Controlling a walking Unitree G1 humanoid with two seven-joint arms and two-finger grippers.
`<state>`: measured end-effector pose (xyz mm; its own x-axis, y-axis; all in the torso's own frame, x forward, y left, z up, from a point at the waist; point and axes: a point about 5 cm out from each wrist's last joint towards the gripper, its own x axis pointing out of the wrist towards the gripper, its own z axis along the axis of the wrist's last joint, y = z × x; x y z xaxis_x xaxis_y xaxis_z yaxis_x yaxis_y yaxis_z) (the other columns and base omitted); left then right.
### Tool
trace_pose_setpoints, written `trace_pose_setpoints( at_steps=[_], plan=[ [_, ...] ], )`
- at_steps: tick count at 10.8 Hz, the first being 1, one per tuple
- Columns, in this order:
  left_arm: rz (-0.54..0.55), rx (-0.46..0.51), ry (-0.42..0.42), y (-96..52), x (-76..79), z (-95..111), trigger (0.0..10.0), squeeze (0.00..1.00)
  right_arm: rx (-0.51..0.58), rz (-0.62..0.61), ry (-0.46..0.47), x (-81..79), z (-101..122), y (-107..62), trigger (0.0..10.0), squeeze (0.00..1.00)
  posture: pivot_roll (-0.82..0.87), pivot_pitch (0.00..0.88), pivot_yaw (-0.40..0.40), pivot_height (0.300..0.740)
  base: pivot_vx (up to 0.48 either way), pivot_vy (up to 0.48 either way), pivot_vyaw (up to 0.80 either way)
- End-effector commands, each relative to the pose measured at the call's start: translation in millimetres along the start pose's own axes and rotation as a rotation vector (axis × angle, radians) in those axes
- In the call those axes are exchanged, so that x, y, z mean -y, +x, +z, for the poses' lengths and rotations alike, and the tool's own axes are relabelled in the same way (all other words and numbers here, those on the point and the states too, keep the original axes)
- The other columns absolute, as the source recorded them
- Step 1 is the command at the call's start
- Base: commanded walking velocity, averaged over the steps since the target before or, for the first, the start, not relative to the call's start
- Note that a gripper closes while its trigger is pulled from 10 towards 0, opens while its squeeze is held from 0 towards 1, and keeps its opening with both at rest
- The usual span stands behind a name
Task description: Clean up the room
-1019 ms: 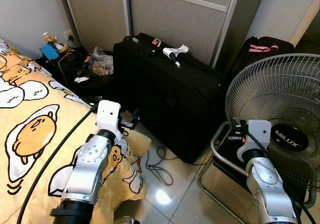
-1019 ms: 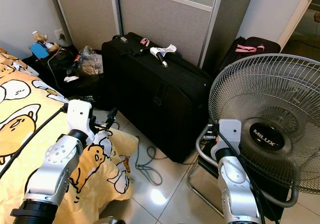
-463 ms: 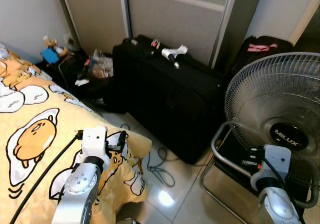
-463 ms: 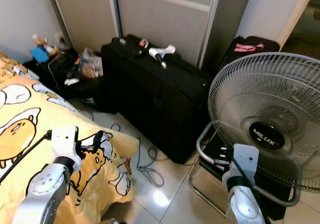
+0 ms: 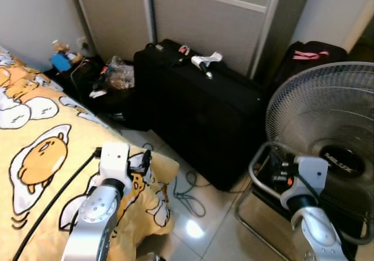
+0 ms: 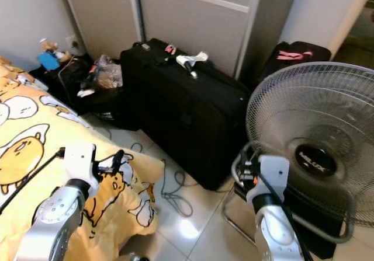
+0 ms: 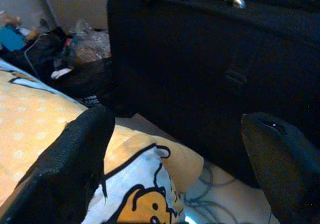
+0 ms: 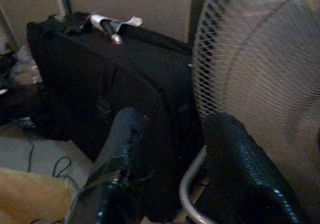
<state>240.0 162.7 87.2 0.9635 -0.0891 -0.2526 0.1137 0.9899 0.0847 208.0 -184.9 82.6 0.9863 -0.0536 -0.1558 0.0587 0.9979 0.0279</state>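
Note:
Over the corner of a yellow bedspread (image 5: 41, 156) printed with egg cartoons, my left gripper (image 5: 143, 160) hovers open, its fingers (image 7: 75, 159) wide apart with nothing between them. It points toward a large black suitcase (image 5: 198, 109) standing on the floor. A white and black item (image 5: 204, 61) and small bits lie on top of the suitcase. My right gripper (image 5: 276, 170) is open and empty, just in front of the metal base tube of a standing fan (image 5: 327, 138); its fingers (image 8: 240, 179) frame the suitcase's end.
A heap of dark bags and a clear plastic bag (image 5: 117, 74) lies by the back wall, with a blue item and a small toy (image 5: 60, 59) behind. A grey cable (image 5: 184, 194) loops on the tiled floor. A black bag with a pink strap (image 5: 310, 54) stands behind the fan.
Both arms sit lower in view than a second ago and the camera has shifted a little. Both grippers stay empty; the objects have not moved.

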Motion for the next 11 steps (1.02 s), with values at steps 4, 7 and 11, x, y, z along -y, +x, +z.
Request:
trace_pose_setpoints(
  at_steps=[4, 7, 11],
  plan=[
    [-0.018, 0.081, 0.028, 7.8, 0.8, 29.7, 10.0, 0.00, 0.061, -0.025, -0.071, 2.3, 8.3, 9.2, 10.0, 1.00, -0.02, 0.000, 0.028, 0.740, 0.000, 0.000, 0.80],
    [0.033, 0.061, 0.007, 12.5, -9.9, 28.4, 10.0, 0.00, 0.034, -0.129, 0.024, 0.4, 0.9, 13.5, 10.0, 1.00, -0.02, 0.000, 0.059, 0.740, 0.000, 0.000, 0.80],
    [0.092, 0.076, -0.012, 16.8, -14.5, 18.0, 10.0, 0.00, 0.077, -0.147, -0.034, 6.9, 14.4, 21.4, 10.0, 1.00, -0.06, 0.000, 0.069, 0.740, 0.000, 0.000, 0.80]
  ],
)
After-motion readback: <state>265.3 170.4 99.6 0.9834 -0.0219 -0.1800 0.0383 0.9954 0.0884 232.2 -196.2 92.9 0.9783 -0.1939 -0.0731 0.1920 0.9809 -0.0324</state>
